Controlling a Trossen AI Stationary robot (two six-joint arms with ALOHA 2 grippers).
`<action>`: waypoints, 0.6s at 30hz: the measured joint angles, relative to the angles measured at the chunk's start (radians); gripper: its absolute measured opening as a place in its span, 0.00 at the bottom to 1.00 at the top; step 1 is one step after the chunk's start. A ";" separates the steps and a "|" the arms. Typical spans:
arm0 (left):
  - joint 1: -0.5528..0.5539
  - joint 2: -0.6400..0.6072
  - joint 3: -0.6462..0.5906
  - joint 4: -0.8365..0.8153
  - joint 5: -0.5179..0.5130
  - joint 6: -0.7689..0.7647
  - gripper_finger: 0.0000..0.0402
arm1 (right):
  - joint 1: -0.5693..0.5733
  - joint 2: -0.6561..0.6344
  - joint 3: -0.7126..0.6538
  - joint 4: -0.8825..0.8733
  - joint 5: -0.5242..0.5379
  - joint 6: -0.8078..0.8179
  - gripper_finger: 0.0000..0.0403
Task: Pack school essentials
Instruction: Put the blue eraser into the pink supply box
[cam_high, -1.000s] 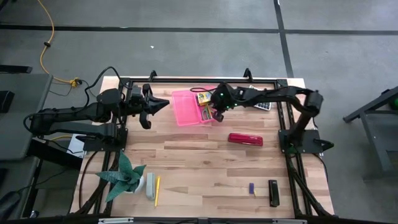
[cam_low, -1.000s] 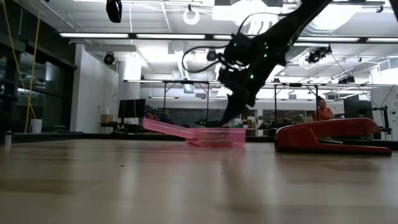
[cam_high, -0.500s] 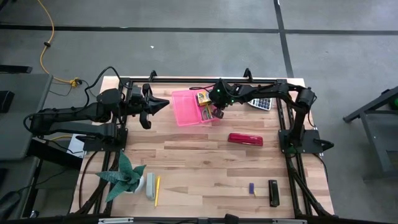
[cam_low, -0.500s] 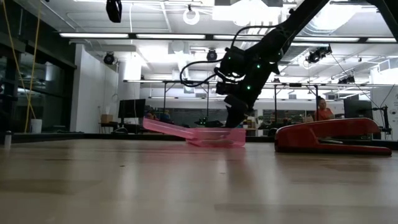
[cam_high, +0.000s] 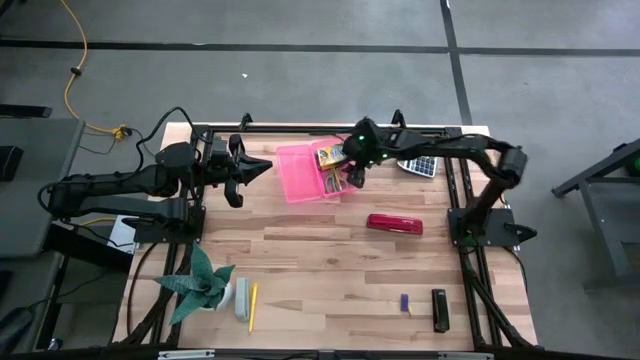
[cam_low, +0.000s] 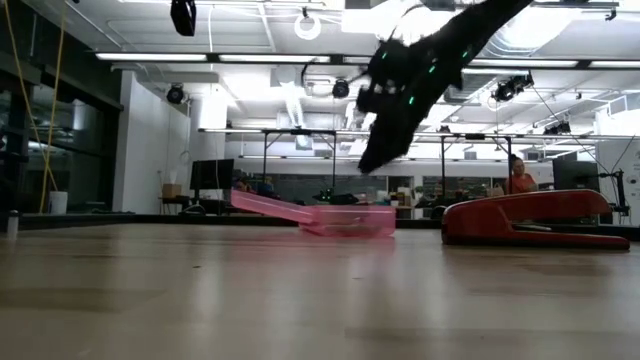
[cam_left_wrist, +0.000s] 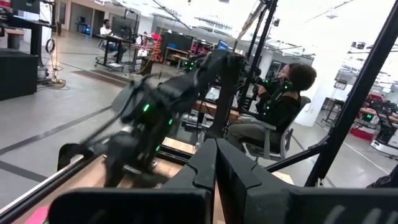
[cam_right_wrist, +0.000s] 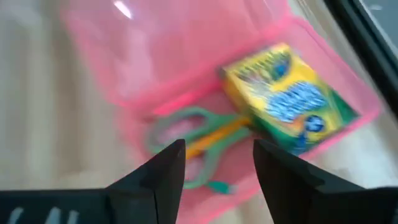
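Note:
An open pink case (cam_high: 300, 172) lies at the table's far middle, its lid flat toward the left. In it are the yellow-green crayon box (cam_right_wrist: 289, 106), green-handled scissors (cam_right_wrist: 186, 134) and an orange pencil (cam_right_wrist: 217, 135). My right gripper (cam_right_wrist: 214, 165) hangs open just above the case's right half (cam_high: 352, 178), touching nothing; in the low view it is clear of the case (cam_low: 372, 160). My left gripper (cam_high: 255, 168) waits shut at the far left, beside the case's lid. A yellow pencil (cam_high: 253, 305), a small purple piece (cam_high: 405, 302) and a black piece (cam_high: 439, 310) lie near the front edge.
A red stapler (cam_high: 394, 224) lies right of centre, and a calculator (cam_high: 420, 166) at the far right. A green spiky plant (cam_high: 200, 285) stands at the near left, with a grey object (cam_high: 241, 298) next to it. Bare wood lies between the case and the front items.
My right gripper has risen out of the pink case and now hangs above it; a second ago its tips were down inside the case. The case and what lies in it have stayed in place.

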 joint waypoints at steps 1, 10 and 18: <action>0.000 0.000 0.000 0.000 0.000 0.000 0.00 | 0.002 -0.036 -0.013 -0.003 -0.042 0.024 0.45; 0.000 0.000 0.000 0.000 0.001 0.018 0.00 | 0.180 -0.447 -0.387 0.475 -0.125 0.355 0.38; 0.000 0.000 0.000 0.000 0.011 0.027 0.00 | 0.350 -0.680 -0.554 0.742 0.022 0.334 0.37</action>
